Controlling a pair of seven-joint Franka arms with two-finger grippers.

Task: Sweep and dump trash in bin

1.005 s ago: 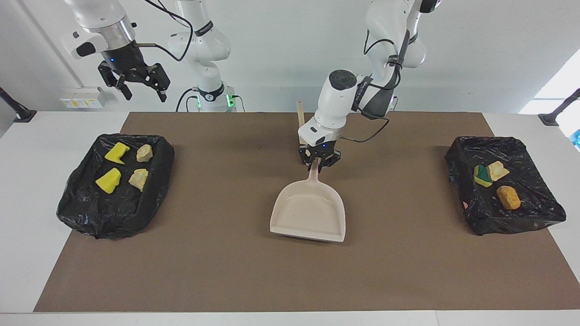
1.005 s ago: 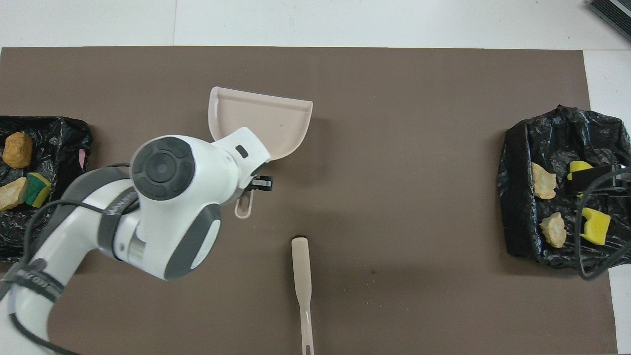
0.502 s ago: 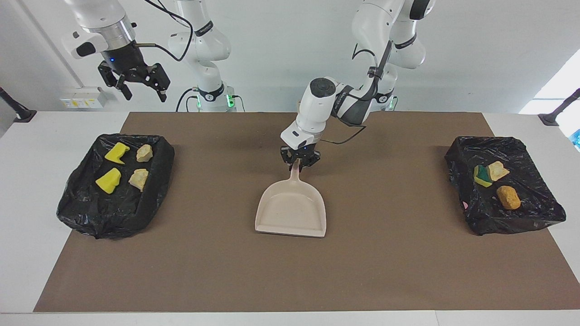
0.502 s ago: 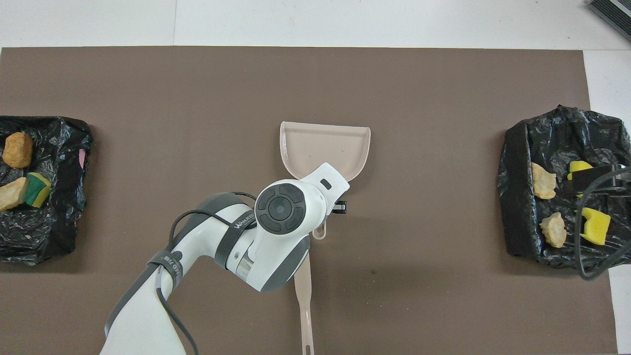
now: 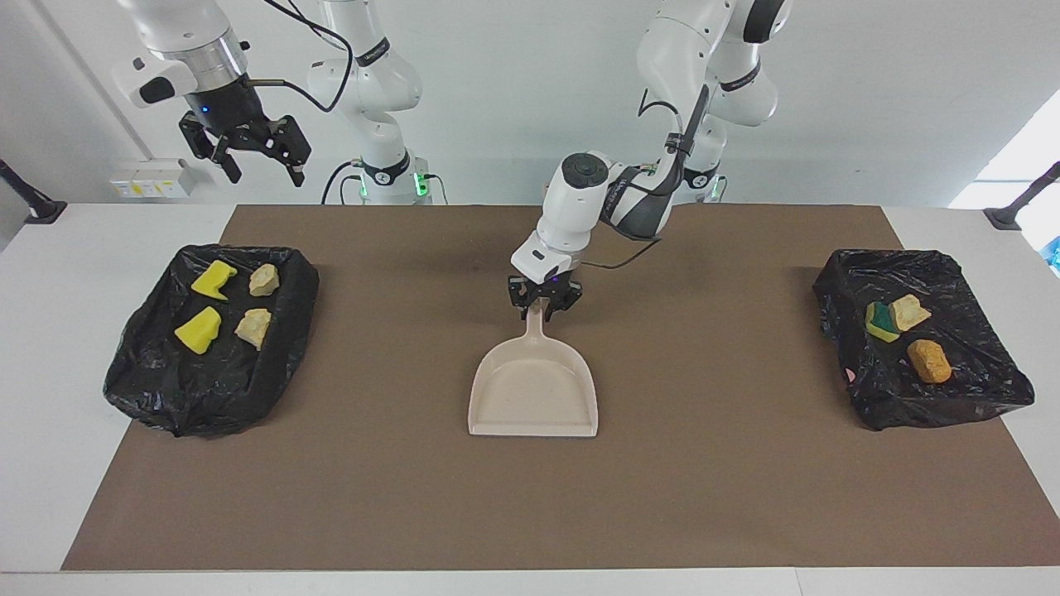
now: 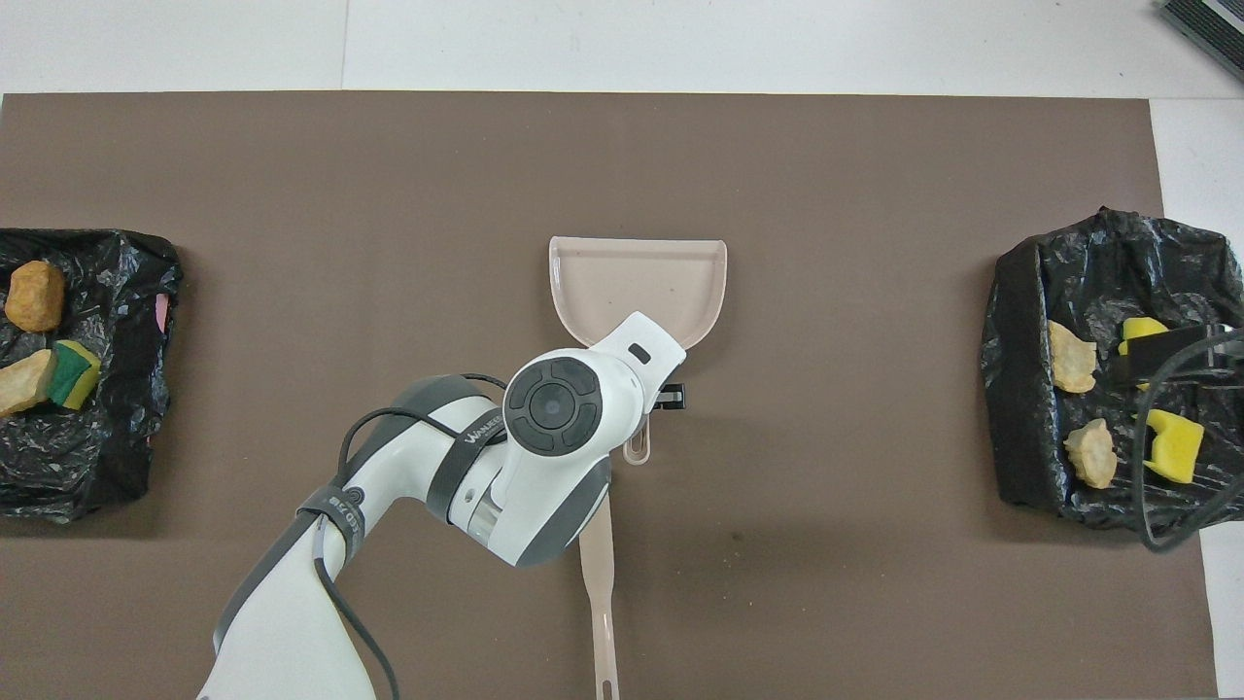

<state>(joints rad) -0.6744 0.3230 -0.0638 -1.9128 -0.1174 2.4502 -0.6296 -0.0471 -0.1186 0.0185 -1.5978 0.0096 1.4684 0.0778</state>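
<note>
Item — beige plastic dustpan [image 5: 534,389]: light, stiff; I'd grip its handle, where left gripper [image 5: 544,305] sits, fingers' state unclear. Right gripper [image 5: 254,160] waits, spread.

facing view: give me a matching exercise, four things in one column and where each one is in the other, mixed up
Things:
1. dustpan
2. golden-brown bun
3. plain yellow wedges
4. left end effector

Places:
A. in the bin at the right arm's end
B. at the dustpan's handle
C. flat on the brown mat, mid-table
D. in the bin at the left arm's end

Pairs: 1-C, 2-D, 3-A, 4-B
</note>
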